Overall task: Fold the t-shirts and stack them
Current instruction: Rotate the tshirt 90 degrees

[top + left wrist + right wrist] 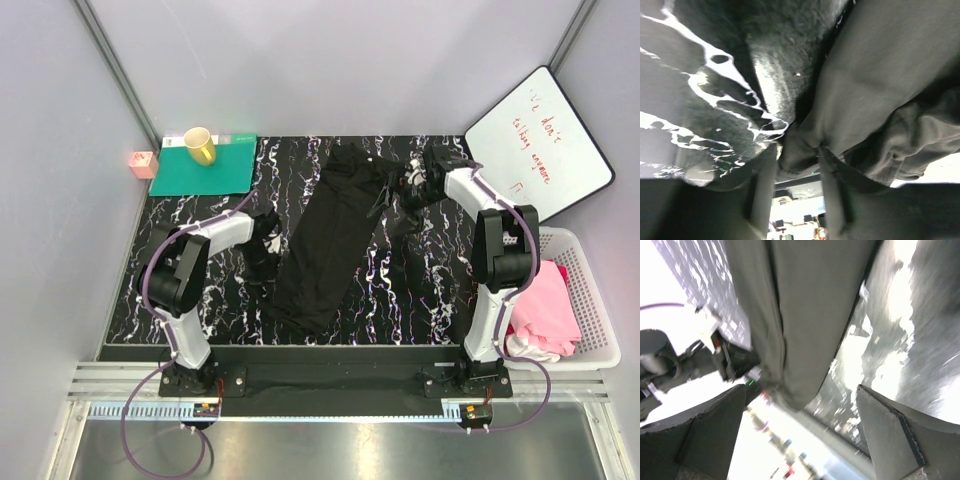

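Note:
The black t-shirt (325, 240) lies as a long narrow strip slanting across the middle of the marbled table (410, 290). My left gripper (267, 246) is at the shirt's left edge. In the left wrist view my left gripper (796, 150) has its fingers closed in on a bunched hem of the black cloth (880, 75). My right gripper (398, 190) is at the shirt's upper right. In the right wrist view it (800, 390) is wide open, and the cloth (810, 300) runs between its fingers without being pinched. A pink t-shirt (545, 305) and a white one (530, 347) lie in the basket.
A white slatted basket (592, 290) stands at the table's right edge. A whiteboard (540, 140) leans at the back right. A teal mat (205, 172) with a yellow cup (200, 147) lies at the back left, with a small pink block (143, 163) beside it.

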Available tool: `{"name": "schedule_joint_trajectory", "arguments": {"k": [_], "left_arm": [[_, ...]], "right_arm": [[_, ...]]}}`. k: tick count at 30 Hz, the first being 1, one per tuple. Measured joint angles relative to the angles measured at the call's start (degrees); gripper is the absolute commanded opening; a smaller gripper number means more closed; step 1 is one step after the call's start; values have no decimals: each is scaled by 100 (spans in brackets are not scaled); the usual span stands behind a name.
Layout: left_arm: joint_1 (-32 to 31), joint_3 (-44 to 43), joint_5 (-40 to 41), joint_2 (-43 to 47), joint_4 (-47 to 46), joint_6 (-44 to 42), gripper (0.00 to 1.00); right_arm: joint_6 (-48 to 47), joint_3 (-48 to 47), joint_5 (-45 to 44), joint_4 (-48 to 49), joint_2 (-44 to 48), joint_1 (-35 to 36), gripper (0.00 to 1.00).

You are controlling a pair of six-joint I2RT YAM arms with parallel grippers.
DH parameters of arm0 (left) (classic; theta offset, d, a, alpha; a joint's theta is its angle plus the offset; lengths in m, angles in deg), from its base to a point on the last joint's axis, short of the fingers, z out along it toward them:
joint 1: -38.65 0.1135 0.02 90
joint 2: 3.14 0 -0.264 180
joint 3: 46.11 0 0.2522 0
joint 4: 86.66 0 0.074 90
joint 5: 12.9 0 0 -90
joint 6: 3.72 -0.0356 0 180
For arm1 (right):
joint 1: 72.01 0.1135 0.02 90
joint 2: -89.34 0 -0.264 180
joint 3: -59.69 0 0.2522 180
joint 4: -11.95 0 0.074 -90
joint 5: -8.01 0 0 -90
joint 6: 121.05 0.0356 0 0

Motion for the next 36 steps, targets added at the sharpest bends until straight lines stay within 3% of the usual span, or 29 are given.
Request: {"name": "schedule_joint_trajectory", "arguments": {"k": [3,8,13,17,26,33,34,36], "left_arm": [[-44,63,-103,0,-129,90,0],[-129,63,-254,-13,-326,205,0],[-247,140,-433,-11,-417,402,0],[-323,313,-660,37,-468,603,0],[-601,634,-1010,168,-549,968,0],[-763,671,-1193,170,-621,1154,0],[-774,671,-1202,170,-621,1163,0],[-796,671,-1215,170,-623,1182,0]], "right_arm": [[153,444,442,-37,0,4,100],[214,901,699,-76,0,39,100],[190,713,446,-72,-197,68,100],[181,70,-184,-59,-800,70,100],[210,-2122,-1762,-50,-1910,39,87],[63,-3314,-2667,-225,-2308,-90,68],[9,-3550,-2787,-308,-2398,-118,47],[-144,-4033,-2979,-466,-2618,-160,26]]}}
